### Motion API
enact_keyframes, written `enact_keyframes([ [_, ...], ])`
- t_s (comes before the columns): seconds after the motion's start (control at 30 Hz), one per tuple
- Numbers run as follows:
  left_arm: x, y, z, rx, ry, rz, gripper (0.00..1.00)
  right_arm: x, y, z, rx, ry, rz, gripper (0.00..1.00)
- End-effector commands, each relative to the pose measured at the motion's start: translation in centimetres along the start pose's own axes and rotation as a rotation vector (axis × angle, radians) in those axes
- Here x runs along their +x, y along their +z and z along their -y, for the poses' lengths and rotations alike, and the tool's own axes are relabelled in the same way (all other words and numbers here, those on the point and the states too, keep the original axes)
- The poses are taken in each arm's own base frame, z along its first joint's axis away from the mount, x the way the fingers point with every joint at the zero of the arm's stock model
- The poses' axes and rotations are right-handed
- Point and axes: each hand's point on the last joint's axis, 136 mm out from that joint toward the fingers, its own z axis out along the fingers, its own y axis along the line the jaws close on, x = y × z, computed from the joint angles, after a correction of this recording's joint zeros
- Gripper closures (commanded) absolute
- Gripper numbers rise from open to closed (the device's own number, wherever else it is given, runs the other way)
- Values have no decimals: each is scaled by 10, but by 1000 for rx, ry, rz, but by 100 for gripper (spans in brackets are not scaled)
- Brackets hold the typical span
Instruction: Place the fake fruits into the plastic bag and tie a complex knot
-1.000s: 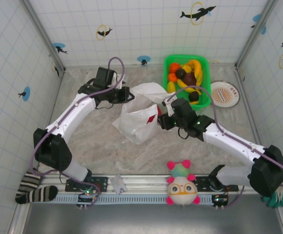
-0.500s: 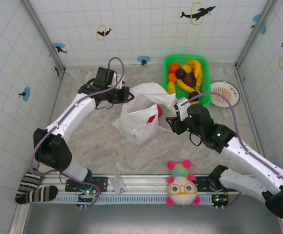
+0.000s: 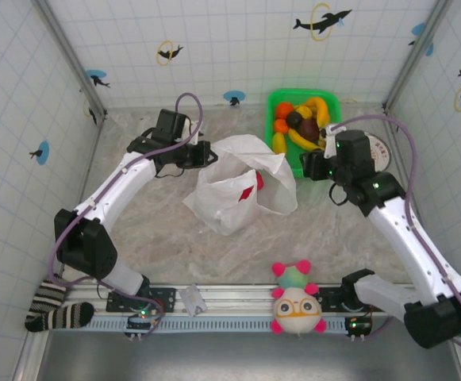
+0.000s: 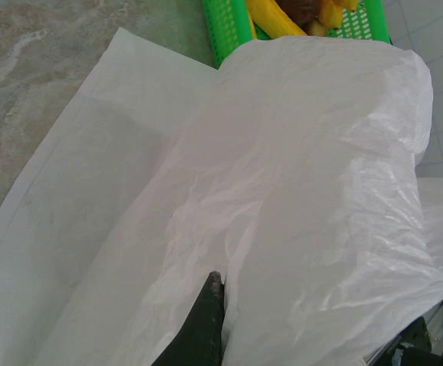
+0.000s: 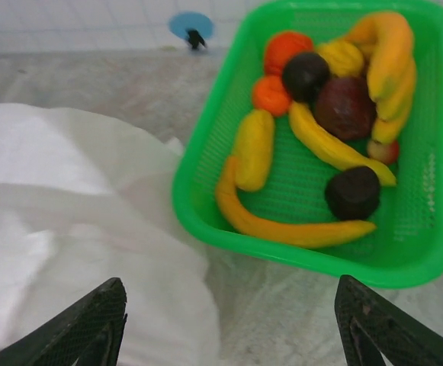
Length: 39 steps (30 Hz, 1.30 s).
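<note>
The white plastic bag lies crumpled mid-table with a red fruit showing through its film. My left gripper is shut on the bag's upper left edge; in the left wrist view one dark fingertip presses into the bag. The other fake fruits sit in the green basket: yellow bananas, three dark ones, two orange ones. My right gripper hangs open and holds nothing, just in front of the basket's near rim, beside the bag's right side.
The green basket stands at the back right, with a round plate to its right, partly behind my right arm. A pink-and-green plush toy sits at the near edge. A striped sock hangs at the near left corner.
My right arm has drawn back from the bag, up and to the right, to the basket, and its jaws have widened. The bag's right side has spread out. The left arm has not moved.
</note>
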Motion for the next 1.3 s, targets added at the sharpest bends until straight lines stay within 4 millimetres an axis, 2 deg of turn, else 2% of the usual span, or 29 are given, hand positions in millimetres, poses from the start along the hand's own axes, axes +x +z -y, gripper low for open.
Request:
enact_keyframes([
  [0.0, -5, -15, 3, -14, 19, 30, 93, 13, 29, 25, 70, 42, -135, 25],
  [0.13, -7, -16, 0, -26, 15, 29, 92, 13, 71, 51, 162, 32, -239, 21],
  [0.33, -9, -18, -5, -40, 6, 34, 92, 11, 138, 72, 242, 8, -363, 18],
  [0.43, -10, -18, -4, -36, 7, 33, 92, 21, 164, 85, 292, -9, -444, 17],
  [0.6, -9, -17, -4, -31, 9, 29, 92, 32, 190, 98, 324, -8, -504, 16],
  [0.73, -8, -15, -5, -27, 10, 22, 92, 44, 202, 105, 330, 12, -538, 15],
  [0.97, -7, -15, -5, -23, 11, 20, 92, 66, 226, 115, 312, 51, -589, 7],
  [1.13, -6, -15, -4, -22, 11, 19, 92, 69, 243, 122, 295, 73, -587, 8],
  [1.27, -6, -15, -4, -23, 10, 19, 92, 70, 255, 124, 274, 92, -583, 12],
])
